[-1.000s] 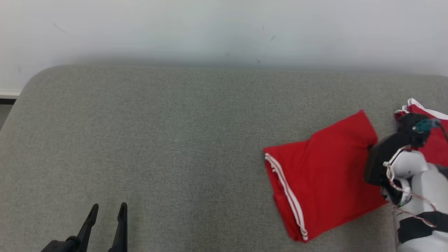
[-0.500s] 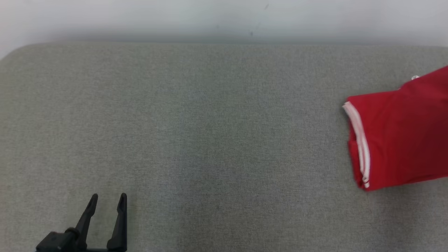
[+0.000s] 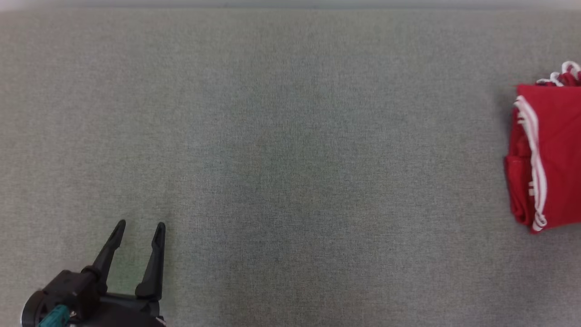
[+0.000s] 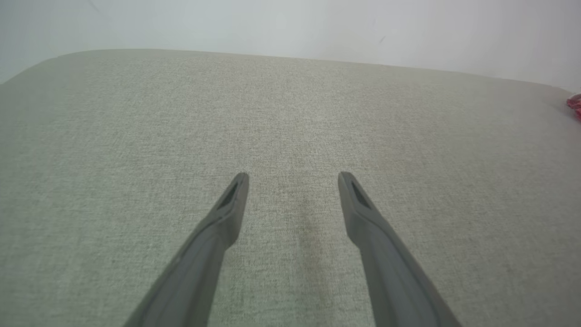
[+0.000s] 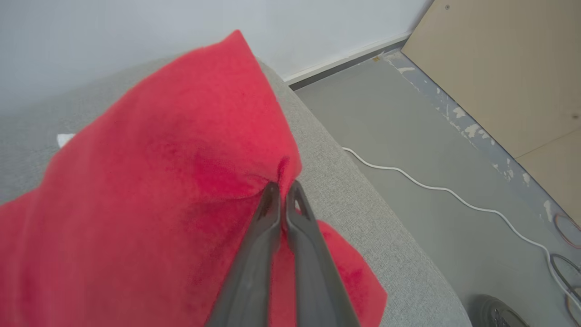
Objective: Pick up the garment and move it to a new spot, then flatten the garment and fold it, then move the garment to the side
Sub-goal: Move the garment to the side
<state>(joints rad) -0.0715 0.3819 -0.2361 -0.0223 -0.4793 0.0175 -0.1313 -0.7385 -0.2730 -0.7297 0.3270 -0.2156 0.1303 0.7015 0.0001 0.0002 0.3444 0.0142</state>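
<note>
The garment [image 3: 551, 150] is red with white stripes, folded, lying at the far right of the grey padded surface [image 3: 290, 136] in the head view. In the right wrist view my right gripper [image 5: 283, 186] is shut on an edge of the garment [image 5: 159, 190], lifting the cloth into a peak near the surface's right edge. My left gripper [image 3: 138, 225] sits at the lower left of the head view, open and holding nothing. The left wrist view shows my left gripper [image 4: 292, 175] with its fingers spread over bare padding, and a sliver of the garment [image 4: 574, 103] at the far right.
Beyond the surface's right edge lies a grey floor [image 5: 431, 136] with a white cable [image 5: 431, 186], coloured cable loops [image 5: 567, 227] and a tan panel [image 5: 513, 68]. A dark shoe tip [image 5: 497, 311] shows at the bottom right. A pale wall [image 4: 290, 27] stands behind.
The head camera has tilted down and turned, so the wall has slid out of the top. The garment has gone to the right, and the right arm is out of the head view.
</note>
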